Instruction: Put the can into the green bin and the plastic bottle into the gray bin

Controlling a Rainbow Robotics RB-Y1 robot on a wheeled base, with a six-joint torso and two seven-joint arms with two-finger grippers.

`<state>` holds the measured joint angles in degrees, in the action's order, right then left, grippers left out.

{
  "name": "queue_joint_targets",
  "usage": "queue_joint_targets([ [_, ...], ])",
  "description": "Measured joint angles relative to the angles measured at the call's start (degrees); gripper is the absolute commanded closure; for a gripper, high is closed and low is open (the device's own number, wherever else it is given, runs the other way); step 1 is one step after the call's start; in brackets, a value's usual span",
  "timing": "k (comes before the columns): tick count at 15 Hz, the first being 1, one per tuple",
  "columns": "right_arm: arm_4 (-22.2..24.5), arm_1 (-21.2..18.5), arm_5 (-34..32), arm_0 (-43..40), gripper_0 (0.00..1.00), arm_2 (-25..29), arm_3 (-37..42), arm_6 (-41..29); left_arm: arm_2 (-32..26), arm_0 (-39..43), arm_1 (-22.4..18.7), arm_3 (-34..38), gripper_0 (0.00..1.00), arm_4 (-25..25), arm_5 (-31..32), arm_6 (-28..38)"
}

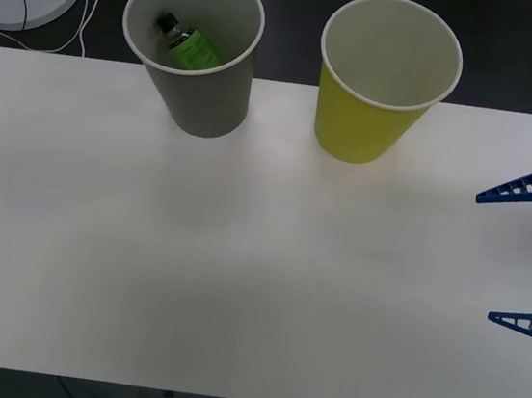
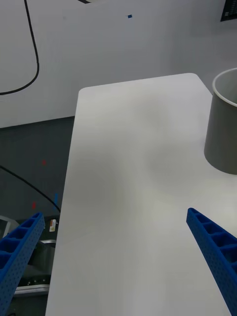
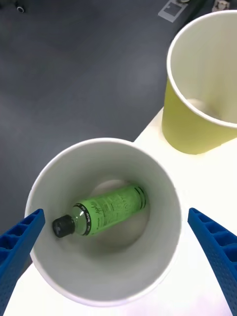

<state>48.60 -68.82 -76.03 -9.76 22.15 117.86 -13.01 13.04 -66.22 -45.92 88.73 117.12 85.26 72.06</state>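
Front view: on the white counter [image 1: 237,273] the gray bin [image 1: 197,94] stands at about 11 o'clock with the green bin [image 1: 380,97] beside it at 1 o'clock — apart; the plastic bottle [image 1: 190,46] lies inside the gray one. The right pincer [image 1: 529,256] waits at 3 o'clock, fingers wide. Right wrist view: spread fingers over bare counter. Left wrist view: the left pincer [image 3: 118,247] hangs spread wide above the gray bin — bottle lying on its bottom

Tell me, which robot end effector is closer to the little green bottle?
The left. The left end effector hovers open right above the gray bin, where the plastic bottle lies. The right end effector is open over the table's right edge, far off.
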Motion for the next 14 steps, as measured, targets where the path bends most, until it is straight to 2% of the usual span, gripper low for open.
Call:
queue_joint_targets([
  [3,0.0,0.0,0.0,0.0,0.0,0.0,0.0,0.0,-1.1,4.0,-3.7,3.2,0.0,-5.0,-1.8,0.0],
  [7,0.0,0.0,0.0,0.0,0.0,0.0,0.0,0.0,-4.2,10.4,-7.0,10.1,0.0,-7.0,-3.0,0.0],
  [14,0.0,0.0,0.0,0.0,0.0,0.0,0.0,0.0,-13.1,26.9,-10.9,24.9,0.0,-10.6,-7.1,1.1],
])
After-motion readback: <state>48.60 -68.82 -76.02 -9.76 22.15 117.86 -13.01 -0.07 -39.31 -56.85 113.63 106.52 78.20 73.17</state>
